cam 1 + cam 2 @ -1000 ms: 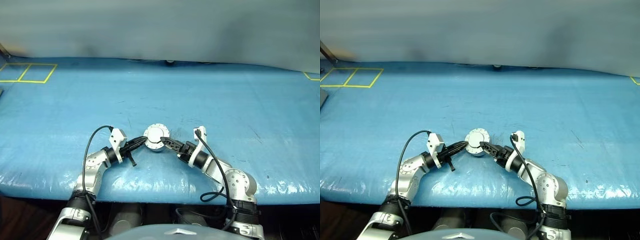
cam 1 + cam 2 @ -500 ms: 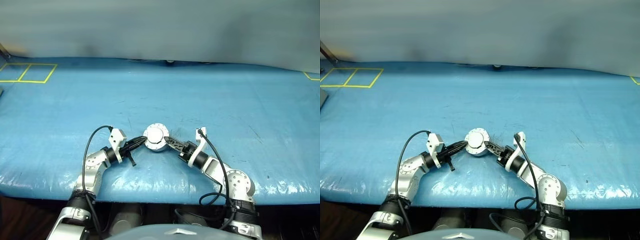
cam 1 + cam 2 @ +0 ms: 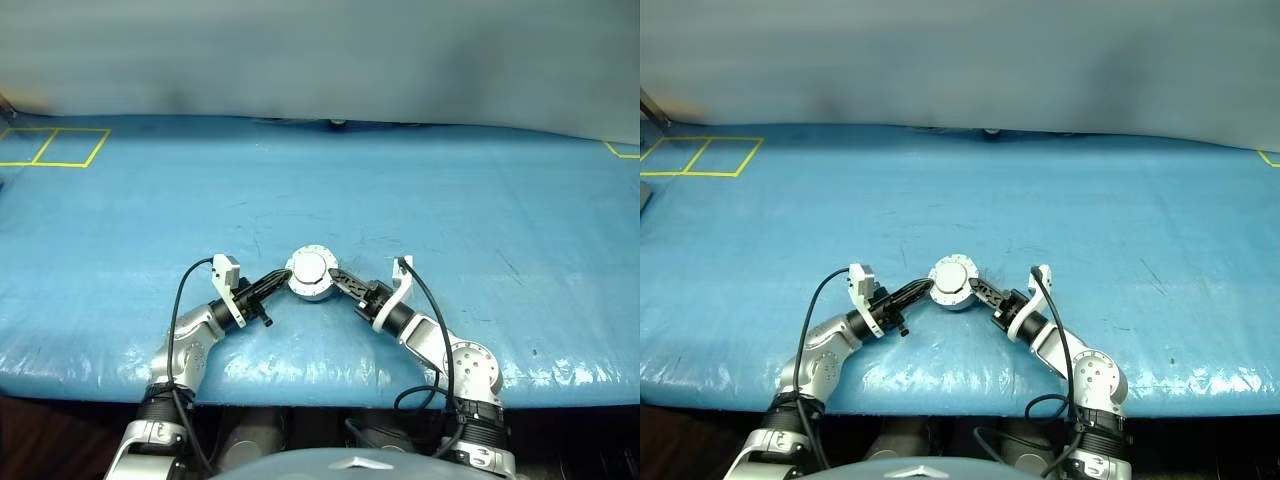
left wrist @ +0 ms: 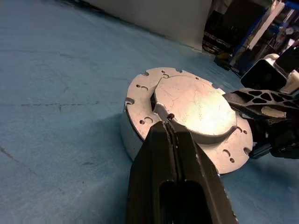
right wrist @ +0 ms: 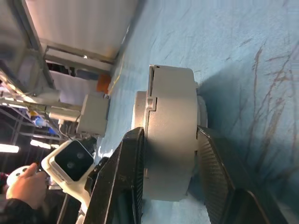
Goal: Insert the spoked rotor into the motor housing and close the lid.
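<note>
Blue plastic sheeting covers the table (image 3: 480,200), and in the left eye view a round silver motor housing (image 3: 309,285) sits on it near the front edge, midway between the two arms. Its plain grey lid (image 3: 309,267) lies flat on top, closed. The left gripper (image 3: 280,281) reaches in from the left with its tips at the housing's left rim; the right gripper (image 3: 334,277) comes from the right and meets the housing's right side. Yellow tape lines (image 3: 50,145) mark squares at the far left corner.

The right eye view gives the same layout: housing, lid on top, a gripper at each side.

In the left wrist view the left gripper's two black fingers (image 4: 175,177) are pressed tightly together, clenched on nothing, their tips touching the near edge of the raised grey lid at its small hinge piece. The housing's flange with its notches and holes surrounds the lid.

In the right wrist view the right gripper's fingers (image 5: 124,172) stand on either side of the housing's body, grasping it across its thickness. A person's hand (image 5: 23,184) shows in the dark background.
</note>
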Controlling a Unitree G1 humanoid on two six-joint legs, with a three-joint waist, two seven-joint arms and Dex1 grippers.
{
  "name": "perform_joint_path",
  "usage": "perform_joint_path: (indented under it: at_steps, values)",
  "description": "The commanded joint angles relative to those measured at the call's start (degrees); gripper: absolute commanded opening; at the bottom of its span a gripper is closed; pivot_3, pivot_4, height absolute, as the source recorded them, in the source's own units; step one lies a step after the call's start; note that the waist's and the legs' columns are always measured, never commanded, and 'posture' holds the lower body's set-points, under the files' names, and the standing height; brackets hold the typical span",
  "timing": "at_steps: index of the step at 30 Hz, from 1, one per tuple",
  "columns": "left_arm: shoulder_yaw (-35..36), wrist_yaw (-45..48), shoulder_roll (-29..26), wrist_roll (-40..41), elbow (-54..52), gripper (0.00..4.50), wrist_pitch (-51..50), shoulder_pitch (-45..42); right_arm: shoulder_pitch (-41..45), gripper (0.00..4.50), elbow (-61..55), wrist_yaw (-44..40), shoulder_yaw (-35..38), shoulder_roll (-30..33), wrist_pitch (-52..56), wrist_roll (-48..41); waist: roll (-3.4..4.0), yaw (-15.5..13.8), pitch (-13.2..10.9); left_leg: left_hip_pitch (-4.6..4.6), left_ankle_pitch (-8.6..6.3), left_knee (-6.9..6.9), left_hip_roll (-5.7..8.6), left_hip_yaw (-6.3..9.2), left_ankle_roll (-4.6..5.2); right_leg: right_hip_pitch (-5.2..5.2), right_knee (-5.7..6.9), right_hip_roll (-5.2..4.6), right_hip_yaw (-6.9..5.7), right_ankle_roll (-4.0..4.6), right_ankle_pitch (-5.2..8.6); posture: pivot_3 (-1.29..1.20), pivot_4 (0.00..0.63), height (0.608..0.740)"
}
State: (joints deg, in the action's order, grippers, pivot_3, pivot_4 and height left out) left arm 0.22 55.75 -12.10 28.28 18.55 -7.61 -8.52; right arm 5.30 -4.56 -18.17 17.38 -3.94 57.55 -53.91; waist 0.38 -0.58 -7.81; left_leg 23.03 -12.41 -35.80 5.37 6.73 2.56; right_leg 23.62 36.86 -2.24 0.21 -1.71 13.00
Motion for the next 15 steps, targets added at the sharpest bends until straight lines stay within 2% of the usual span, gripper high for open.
perform_joint_path:
  at_steps: [1,3,5,13,14,15]
  values:
    - [0.14,1.16,1.24,3.58,-4.21,0.38,-4.55,2.11,1.63,1.26,-2.08,2.14,4.91,-1.80,-3.04,-7.00,0.06,-0.06,-0.04,0.07,-0.01,-0.01,0.01,-0.01,0.02,0.00,-0.01,0.00,0.02,0.00,-0.01,0.00,0.150,0.740]
    - [0.74,0.98,2.28,6.07,-6.32,0.84,-7.32,2.93,2.17,1.26,-2.91,3.56,6.13,-2.48,-3.87,-9.64,0.09,-0.04,-0.06,0.31,-0.02,-0.07,0.04,-0.02,0.06,0.06,0.00,-0.02,0.02,0.18,-0.16,0.00,0.150,0.740]
    - [1.75,0.04,3.15,7.80,-7.57,1.53,-9.21,3.22,2.77,1.26,-3.96,4.83,6.78,-2.96,-4.74,-12.26,0.17,0.00,-0.13,0.57,0.00,-0.13,0.05,-0.01,0.07,0.28,0.01,-0.01,0.01,0.14,-0.20,0.00,0.150,0.740]
    - [6.16,-3.42,6.65,17.62,-12.01,4.26,-19.27,3.20,4.39,1.26,-6.73,7.62,5.76,-3.10,-6.81,-20.23,0.36,1.68,-0.32,0.60,0.00,-0.12,0.02,-0.04,0.07,0.34,0.06,0.05,0.02,0.17,-0.19,0.00,0.150,0.740]
    - [6.63,-4.30,7.01,18.76,-12.52,4.48,-20.60,3.15,4.44,1.26,-7.02,7.86,5.35,-3.05,-6.95,-21.01,0.36,1.73,-0.32,0.60,0.01,-0.12,0.02,-0.03,0.07,0.34,0.07,0.05,0.02,0.17,-0.19,0.00,0.150,0.740]
    - [7.09,-5.18,7.37,20.13,-12.96,4.48,-22.34,3.04,4.44,1.26,-7.32,8.11,4.81,-2.99,-6.97,-21.74,0.36,1.77,-0.32,0.59,0.01,-0.13,0.02,-0.04,0.07,0.33,0.07,0.06,0.02,0.17,-0.19,0.00,0.150,0.740]
